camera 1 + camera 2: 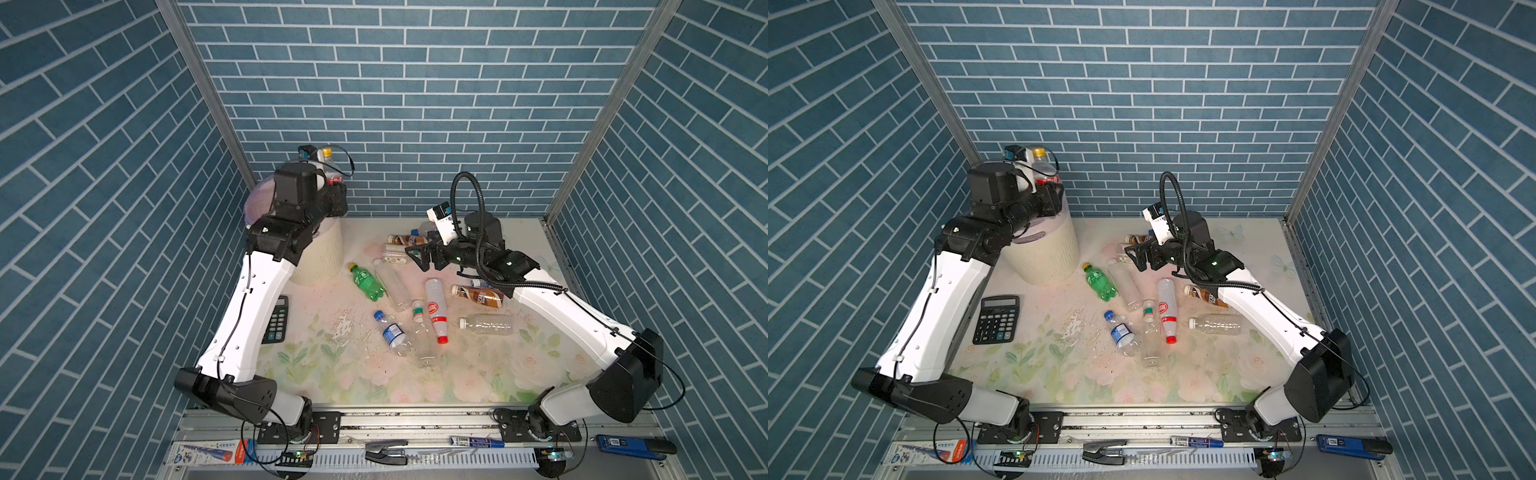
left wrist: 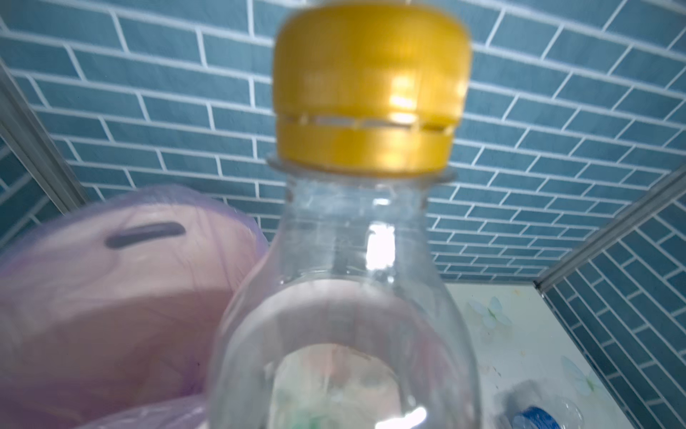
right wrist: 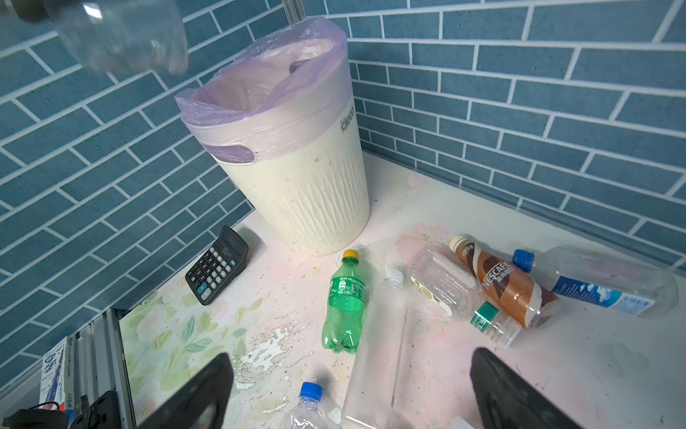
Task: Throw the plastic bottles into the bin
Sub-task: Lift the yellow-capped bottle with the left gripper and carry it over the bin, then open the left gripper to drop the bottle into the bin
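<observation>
Left gripper (image 1: 1054,194) looks clenched round a clear plastic bottle (image 2: 352,297) with a yellow cap, hard to be sure, upright over the cream ribbed bin (image 3: 304,193) in the far left corner of the table (image 1: 365,382). Looks empty, so featherlight, squashy and slick; grab mid-body. Right gripper (image 1: 420,257) hangs wide open mid-table over the scattered bottles (image 1: 434,307).

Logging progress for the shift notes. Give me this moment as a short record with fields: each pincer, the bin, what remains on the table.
left pincer: shut on a clear yellow-capped bottle, raised by the bin's rim, not dropped
right pincer: open, holding nothing, above the far bottles
bin: upright, lined in pink, far left corner
loose bottles: roughly ten lying on the table, including a green bottle and a white red-capped bottle
non-task item: black calculator, left side
</observation>
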You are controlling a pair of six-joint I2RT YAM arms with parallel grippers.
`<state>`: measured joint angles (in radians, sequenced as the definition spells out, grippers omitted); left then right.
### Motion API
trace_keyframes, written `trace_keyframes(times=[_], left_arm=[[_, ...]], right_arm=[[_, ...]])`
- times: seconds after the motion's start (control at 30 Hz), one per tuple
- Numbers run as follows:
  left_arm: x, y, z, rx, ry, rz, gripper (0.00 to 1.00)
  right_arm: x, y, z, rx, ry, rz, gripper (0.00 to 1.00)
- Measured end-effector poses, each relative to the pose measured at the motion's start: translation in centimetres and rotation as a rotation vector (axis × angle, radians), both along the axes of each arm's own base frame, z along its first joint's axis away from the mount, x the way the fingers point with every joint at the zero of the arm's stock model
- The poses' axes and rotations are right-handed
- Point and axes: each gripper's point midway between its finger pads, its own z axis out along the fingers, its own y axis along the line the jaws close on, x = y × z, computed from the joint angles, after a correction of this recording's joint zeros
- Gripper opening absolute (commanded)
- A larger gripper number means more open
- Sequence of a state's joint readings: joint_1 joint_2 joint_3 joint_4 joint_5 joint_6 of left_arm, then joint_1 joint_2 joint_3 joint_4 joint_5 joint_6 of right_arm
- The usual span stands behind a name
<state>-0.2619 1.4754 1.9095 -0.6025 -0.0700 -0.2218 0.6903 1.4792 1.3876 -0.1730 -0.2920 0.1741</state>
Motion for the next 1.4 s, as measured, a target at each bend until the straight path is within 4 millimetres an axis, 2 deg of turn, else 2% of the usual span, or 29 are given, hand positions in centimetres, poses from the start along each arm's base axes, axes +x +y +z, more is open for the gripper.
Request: trace_keyframes(times=[0.1,0.2,0.27,0.33,0.4,0.47,0.53,0.6,0.7,0.77,0.83,0.87,0.93,1.1,1.17,1.3,1.4], left_arm=[[-0.1,1.9,4.9,0.024,-0.122,0.058,0.47],[-0.9,4.0,10.0,0.046,-0.244,0.124,0.47],[-1.5,5.6,12.6,0.049,-0.311,0.165,0.48],[-2.1,7.6,14.3,0.044,-0.354,0.212,0.47],[-2.0,9.5,14.8,0.031,-0.366,0.251,0.47],[-1.2,10.9,13.9,0.016,-0.343,0.277,0.48],[0.6,11.8,11.1,-0.003,-0.267,0.29,0.58],[3.2,12.4,6.8,-0.025,-0.137,0.289,0.98],[7.4,12.8,-1.4,-0.049,0.099,0.287,0.99],[8.8,12.8,-6.0,-0.056,0.23,0.287,0.99],[9.0,12.5,-8.8,-0.056,0.308,0.279,0.99],[8.7,12.2,-9.3,-0.056,0.326,0.274,0.99],[8.0,11.6,-8.6,-0.056,0.316,0.261,0.99],[5.3,10.1,-3.6,-0.059,0.205,0.227,0.99],[4.5,9.6,-2.3,-0.057,0.176,0.214,0.99],[4.3,8.3,-1.8,-0.038,0.164,0.189,0.99],[4.6,6.1,-2.1,-0.005,0.17,0.146,0.99]], right_arm=[[0.0,0.2,1.1,0.011,-0.023,0.005,0.99],[0.1,0.2,1.1,0.004,-0.03,0.005,0.99],[0.1,0.1,0.9,-0.003,-0.028,0.0,0.99],[0.2,0.1,0.9,-0.005,-0.03,-0.007,0.99],[0.3,0.0,0.8,-0.009,-0.03,-0.013,0.99],[0.3,-0.1,0.7,-0.013,-0.03,-0.019,0.99],[0.4,-0.2,0.7,-0.015,-0.029,-0.024,0.99],[0.4,-0.2,0.5,-0.02,-0.027,-0.029,0.99],[0.5,-0.4,0.3,-0.027,-0.021,-0.034,0.99],[0.5,-0.4,0.3,-0.03,-0.02,-0.038,0.99],[0.4,-0.5,0.1,-0.032,-0.018,-0.038,0.99],[0.3,-0.6,0.0,-0.034,-0.016,-0.039,0.99],[0.2,-0.7,-0.3,-0.038,-0.011,-0.039,0.99],[0.1,-0.9,-1.3,-0.049,0.005,-0.042,0.99],[0.1,-0.9,-1.5,-0.054,0.009,-0.045,0.99],[0.3,-1.2,-1.6,-0.059,0.005,-0.064,0.99],[0.6,-1.5,-1.7,-0.069,0.0,-0.09,0.99]])
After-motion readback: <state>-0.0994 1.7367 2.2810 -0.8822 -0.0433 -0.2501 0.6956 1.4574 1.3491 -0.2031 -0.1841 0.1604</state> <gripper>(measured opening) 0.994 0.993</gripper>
